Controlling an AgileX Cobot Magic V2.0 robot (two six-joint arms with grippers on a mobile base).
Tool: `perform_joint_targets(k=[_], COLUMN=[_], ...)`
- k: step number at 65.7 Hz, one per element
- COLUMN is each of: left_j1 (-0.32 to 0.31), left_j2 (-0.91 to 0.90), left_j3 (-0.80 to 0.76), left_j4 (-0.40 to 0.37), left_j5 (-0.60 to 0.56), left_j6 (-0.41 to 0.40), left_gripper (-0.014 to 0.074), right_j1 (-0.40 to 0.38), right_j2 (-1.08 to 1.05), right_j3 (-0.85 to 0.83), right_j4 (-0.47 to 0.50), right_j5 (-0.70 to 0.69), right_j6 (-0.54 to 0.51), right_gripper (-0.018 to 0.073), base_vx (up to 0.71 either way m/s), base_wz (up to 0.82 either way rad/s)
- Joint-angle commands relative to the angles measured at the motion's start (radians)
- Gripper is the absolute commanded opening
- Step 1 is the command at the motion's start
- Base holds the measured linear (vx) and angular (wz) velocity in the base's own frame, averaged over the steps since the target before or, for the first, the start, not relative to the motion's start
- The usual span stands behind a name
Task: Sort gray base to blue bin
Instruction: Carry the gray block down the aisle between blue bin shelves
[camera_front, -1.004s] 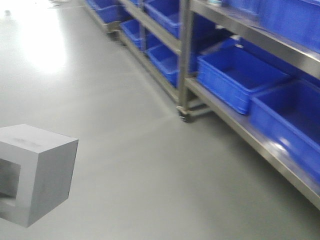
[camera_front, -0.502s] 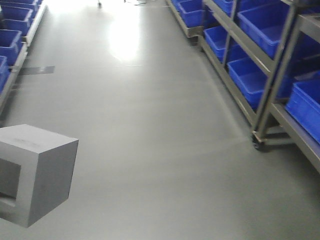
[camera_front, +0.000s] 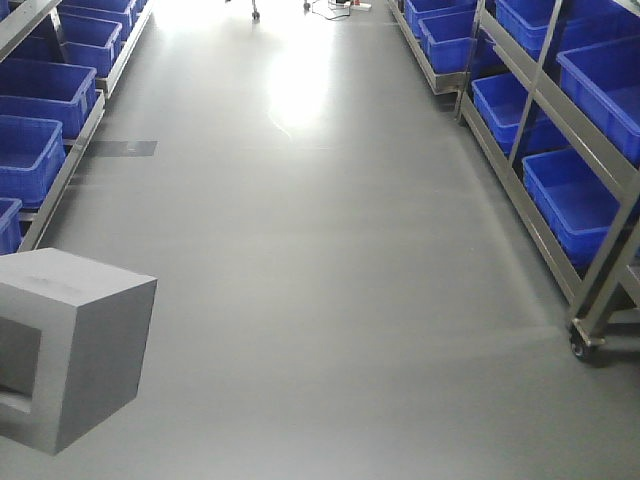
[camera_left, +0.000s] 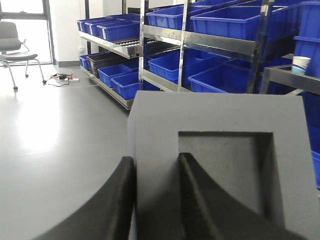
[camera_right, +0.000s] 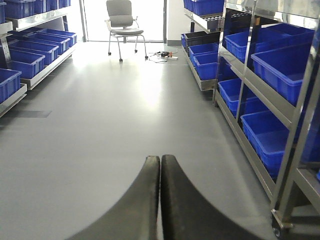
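Observation:
The gray base (camera_front: 75, 345), a matte gray block with a square recess, hangs at the lower left of the front view. In the left wrist view it (camera_left: 220, 130) fills the lower right of the frame. My left gripper (camera_left: 156, 159) is shut on its wall, one finger outside and one inside the recess. My right gripper (camera_right: 160, 157) is shut and empty above the floor. Several bright-blue bins stand on shelves on the right (camera_front: 570, 195) and on the left (camera_front: 30, 155) of the aisle. I cannot tell which one the task means.
Metal shelf racks line both sides of a gray floor aisle. A rack caster (camera_front: 583, 347) stands at the right. An office chair (camera_right: 121, 22) and cables (camera_right: 162, 54) sit at the far end. A paper cup (camera_left: 301, 65) stands on a shelf.
The front view has swung left: the right racks slid toward the right edge, and the left racks and aisle end came into view. The gray base keeps its place in the frame.

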Motion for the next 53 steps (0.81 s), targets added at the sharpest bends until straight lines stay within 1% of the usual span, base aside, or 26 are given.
perform_joint_targets(k=[1, 53], left_j1=[-0.006, -0.006], left_j2=[0.009, 0.009], left_j3=[-0.029, -0.029], left_j4=[-0.008, -0.008], left_j5=[-0.106, -0.106], left_j6=[-0.005, -0.005], left_gripper=[-0.0006, -0.0006], right_j1=[-0.005, -0.005], right_j2=[-0.012, -0.012], right_j3=[0.014, 0.014], right_j4=[-0.006, -0.006], right_j5=[-0.074, -0.074], right_j6=[-0.005, -0.005], right_gripper=[-0.0009, -0.0009], base_vx=[0.39, 0.42], base_wz=[0.05, 0.00])
